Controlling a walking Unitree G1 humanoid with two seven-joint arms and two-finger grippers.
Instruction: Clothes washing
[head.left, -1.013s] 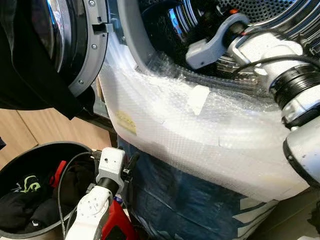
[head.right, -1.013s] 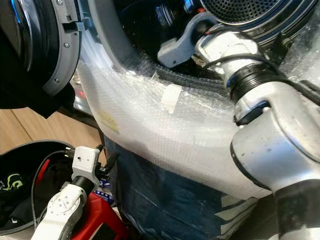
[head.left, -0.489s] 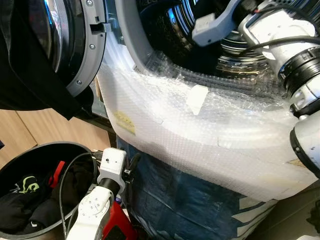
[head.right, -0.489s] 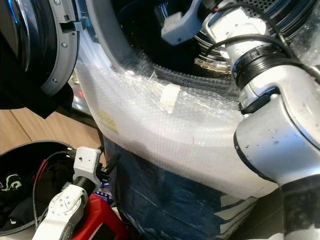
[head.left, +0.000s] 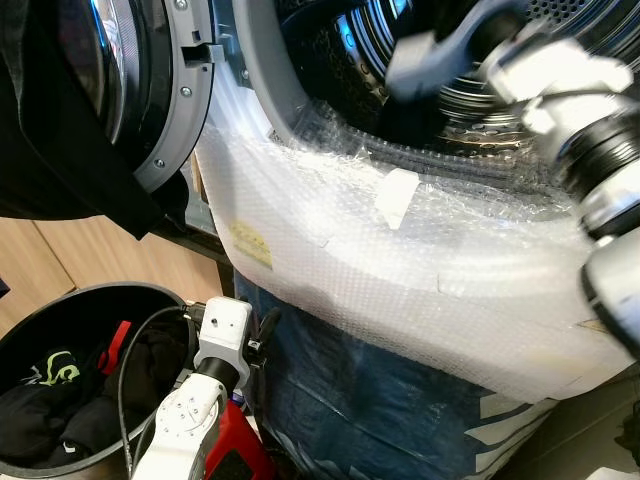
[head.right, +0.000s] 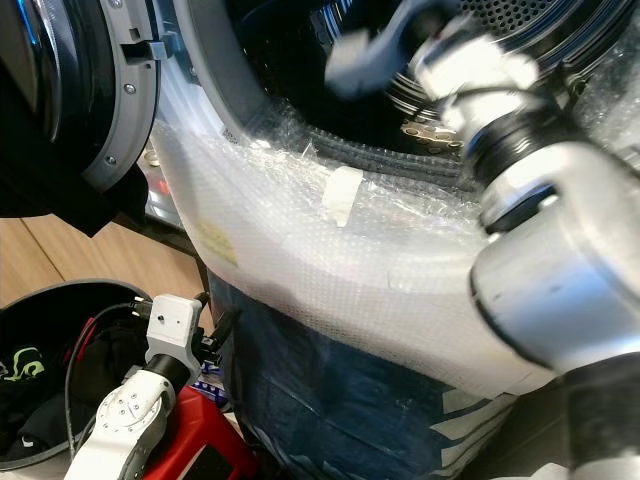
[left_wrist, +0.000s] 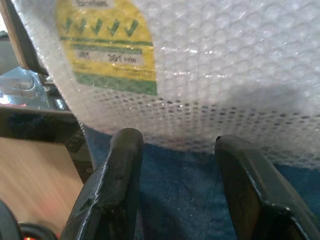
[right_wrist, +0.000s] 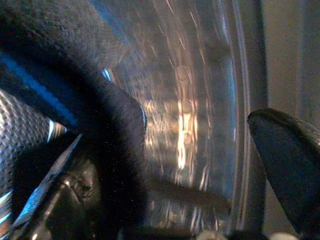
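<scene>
The washing machine's front (head.left: 420, 260) is wrapped in bubble wrap, and its door (head.left: 165, 100) stands open to the left. My right arm (head.left: 545, 75) reaches into the steel drum (head.right: 520, 20) and looks motion-blurred. In the right wrist view the right gripper (right_wrist: 170, 130) is open inside the drum, with a dark garment (right_wrist: 100, 100) lying against one finger. My left gripper (left_wrist: 179, 140) is open and holds nothing. It sits low against the machine's front, below a yellow label (left_wrist: 107, 45), and beside a black basket (head.left: 25, 335) of dark clothes (head.left: 60, 405).
A black garment (head.left: 50, 150) hangs over the open door. A red object (head.left: 235, 455) lies under my left arm. Blue plastic sheeting (head.left: 380, 400) covers the machine's lower front. Wooden cabinet fronts show at the left.
My right arm has risen and swung to the right, further into the drum, and is still moving. The left arm has stayed put.
</scene>
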